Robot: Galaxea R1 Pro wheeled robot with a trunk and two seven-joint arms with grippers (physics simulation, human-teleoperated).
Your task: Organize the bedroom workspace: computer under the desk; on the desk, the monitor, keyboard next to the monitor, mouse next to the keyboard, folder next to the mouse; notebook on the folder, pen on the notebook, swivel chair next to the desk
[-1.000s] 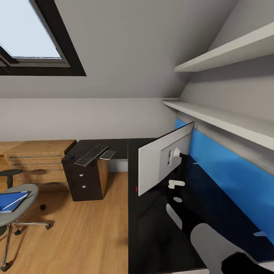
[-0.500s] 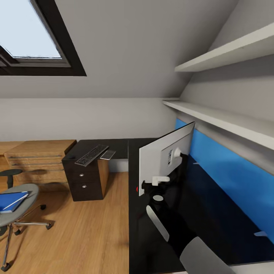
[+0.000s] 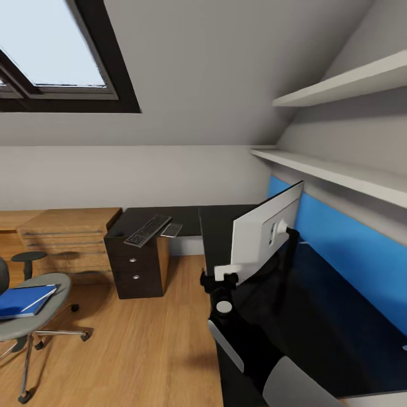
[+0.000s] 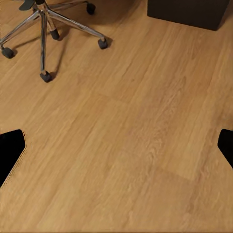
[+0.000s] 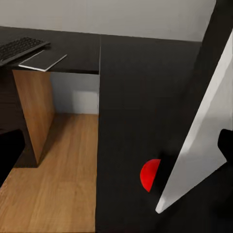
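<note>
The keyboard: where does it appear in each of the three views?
Head view: keyboard at left of centre, on the desk above the drawers.
Right wrist view: keyboard at upper left edge.
Left wrist view: floor and chair base.
Shared landmark: the notebook beside it.

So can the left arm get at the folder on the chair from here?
Probably not yet: the folder lies on the swivel chair across open floor, while the left gripper hangs over bare floorboards.
</note>
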